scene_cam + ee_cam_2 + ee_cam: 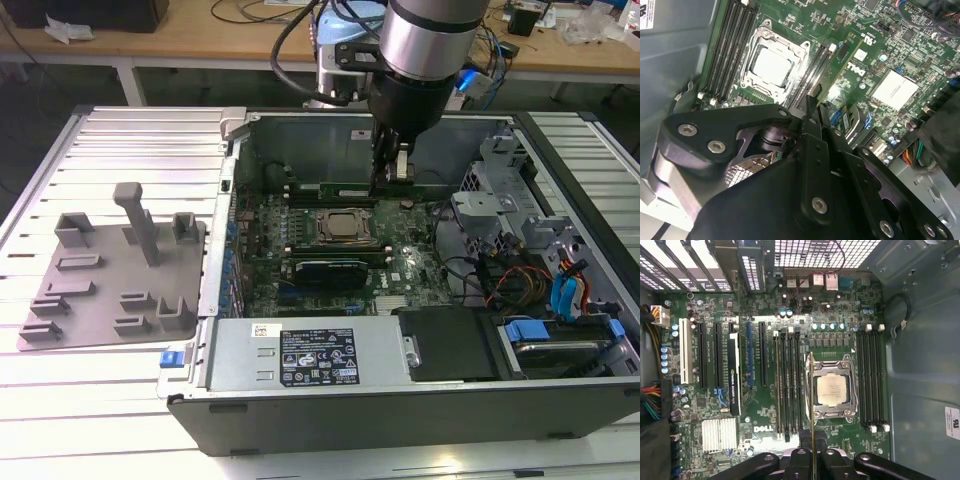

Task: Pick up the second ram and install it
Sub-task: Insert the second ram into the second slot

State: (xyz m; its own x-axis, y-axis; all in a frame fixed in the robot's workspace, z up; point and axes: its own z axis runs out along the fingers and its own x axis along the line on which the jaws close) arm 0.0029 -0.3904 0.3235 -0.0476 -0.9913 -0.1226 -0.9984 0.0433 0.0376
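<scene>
The second ram (811, 405) is a thin green stick seen edge-on in the first wrist view. It hangs over the motherboard between the black memory slots (787, 385) and the silver processor (831, 390). My gripper (811, 454) is shut on its middle. In the second wrist view the same green stick (840, 67) runs out from my gripper (815, 105) beside the processor (771, 65). In the exterior view my gripper (394, 170) reaches down into the open computer case, at the slots behind the processor (345, 226).
A grey parts fixture (110, 270) lies on the slatted table at the exterior view's left. The power supply (310, 355) fills the case's near side. A drive cage with coloured cables (560, 290) is at the right. A second slot bank (872, 380) flanks the processor.
</scene>
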